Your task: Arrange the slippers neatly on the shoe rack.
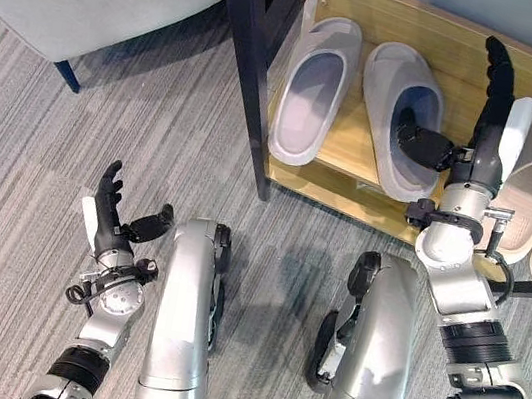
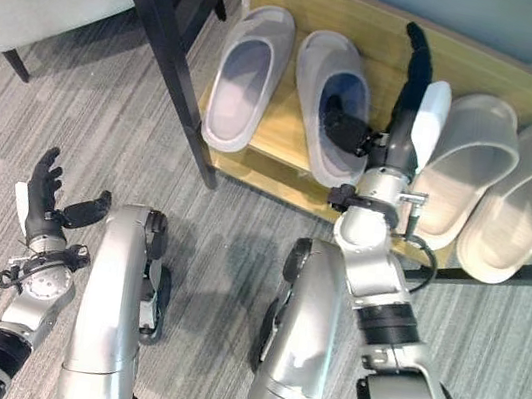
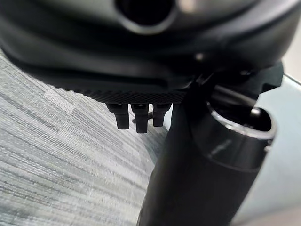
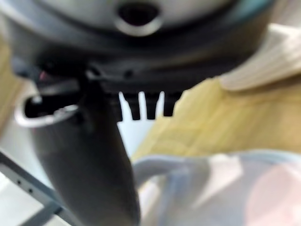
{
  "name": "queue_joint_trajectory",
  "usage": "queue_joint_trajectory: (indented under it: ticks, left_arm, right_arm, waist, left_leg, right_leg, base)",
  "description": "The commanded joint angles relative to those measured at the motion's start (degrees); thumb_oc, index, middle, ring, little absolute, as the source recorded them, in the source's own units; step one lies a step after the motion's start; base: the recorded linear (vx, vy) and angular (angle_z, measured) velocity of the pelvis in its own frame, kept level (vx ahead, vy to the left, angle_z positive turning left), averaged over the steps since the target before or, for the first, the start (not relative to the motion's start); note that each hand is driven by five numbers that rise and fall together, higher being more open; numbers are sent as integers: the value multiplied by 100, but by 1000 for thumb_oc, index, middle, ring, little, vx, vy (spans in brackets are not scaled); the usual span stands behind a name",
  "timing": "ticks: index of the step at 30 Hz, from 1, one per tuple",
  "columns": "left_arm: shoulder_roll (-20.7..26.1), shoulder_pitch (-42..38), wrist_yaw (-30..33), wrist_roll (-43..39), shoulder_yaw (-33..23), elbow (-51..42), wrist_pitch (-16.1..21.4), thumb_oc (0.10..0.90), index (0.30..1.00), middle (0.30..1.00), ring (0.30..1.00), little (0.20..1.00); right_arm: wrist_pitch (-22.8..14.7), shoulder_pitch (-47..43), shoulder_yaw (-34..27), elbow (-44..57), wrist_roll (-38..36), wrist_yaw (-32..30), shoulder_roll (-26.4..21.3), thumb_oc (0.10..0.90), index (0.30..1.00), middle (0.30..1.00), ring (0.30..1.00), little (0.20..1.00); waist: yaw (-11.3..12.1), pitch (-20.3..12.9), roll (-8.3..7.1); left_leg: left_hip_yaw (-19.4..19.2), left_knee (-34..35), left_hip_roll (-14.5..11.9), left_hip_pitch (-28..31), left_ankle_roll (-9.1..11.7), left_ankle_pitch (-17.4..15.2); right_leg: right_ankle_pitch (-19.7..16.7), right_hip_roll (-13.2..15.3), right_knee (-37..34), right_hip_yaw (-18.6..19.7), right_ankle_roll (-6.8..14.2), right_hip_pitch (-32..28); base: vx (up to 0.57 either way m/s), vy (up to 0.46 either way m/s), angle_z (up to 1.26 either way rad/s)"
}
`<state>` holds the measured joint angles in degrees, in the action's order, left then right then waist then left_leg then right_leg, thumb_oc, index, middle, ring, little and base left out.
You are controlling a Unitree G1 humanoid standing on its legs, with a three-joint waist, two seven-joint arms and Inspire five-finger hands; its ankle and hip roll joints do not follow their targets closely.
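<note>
A: Left eye view: where is the right robot hand (image 1: 488,123)?
B: Reaching over the shoe rack (image 1: 452,47), fingers straight, thumb above the second lilac slipper (image 1: 402,115). No grasp. First lilac slipper (image 1: 314,86) lies beside it.
A: Right eye view?
B: Two beige slippers (image 2: 495,190) lie rightward. Left robot hand (image 2: 43,200) is open, empty, above carpet (image 2: 238,246).
A: Wrist views?
B: Both show straight fingers.
</note>
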<state>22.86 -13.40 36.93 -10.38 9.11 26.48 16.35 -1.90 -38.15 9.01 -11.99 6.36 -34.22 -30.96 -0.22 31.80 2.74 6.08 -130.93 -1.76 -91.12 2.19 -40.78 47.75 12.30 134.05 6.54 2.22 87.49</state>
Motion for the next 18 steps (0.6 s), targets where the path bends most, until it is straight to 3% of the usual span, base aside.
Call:
queue_joint_trajectory:
  ticks: [1, 8, 13, 18]
  left_arm:
    - [342, -14, 243, 370, 115, -350, 278, 800, 900, 900, 900, 900]
    - [293, 88, 284, 383, 137, -360, 239, 800, 900, 900, 900, 900]
    - [271, 188, 313, 445, 178, -446, 208, 800, 900, 900, 900, 900]
    - [235, 250, 349, 443, 192, -422, 182, 800, 900, 900, 900, 900]
  right_arm:
    - [-682, -304, -408, 1162, 329, -335, -186, 800, 900, 900, 900, 900]
    - [-809, 197, -466, 1920, 361, -241, 18, 800, 900, 900, 900, 900]
    - [-1247, 868, -548, 2551, -232, -88, 271, 800, 900, 900, 900, 900]
    - [-1245, 1339, -526, 2821, -297, 23, 341, 800, 900, 900, 900, 900]
  waist:
    - [179, -200, 53]
    - [130, -200, 50]
    - [69, -200, 41]
    - [32, -200, 11]
  left_leg:
    - [275, -114, 197, 117, -91, -184]
    - [263, -103, 195, 117, -92, -169]
    - [249, -80, 193, 117, -95, -155]
    - [237, -70, 187, 117, -98, -157]
  right_leg:
    - [-357, 5, -76, 115, -264, 246]
    - [-353, 9, -89, 124, -281, 246]
    - [-348, -9, -90, 127, -279, 246]
    - [-348, -6, -102, 131, -287, 246]
  base:
    - [0, 0, 0]
    - [0, 0, 0]
    - [0, 0, 0]
    - [0, 0, 0]
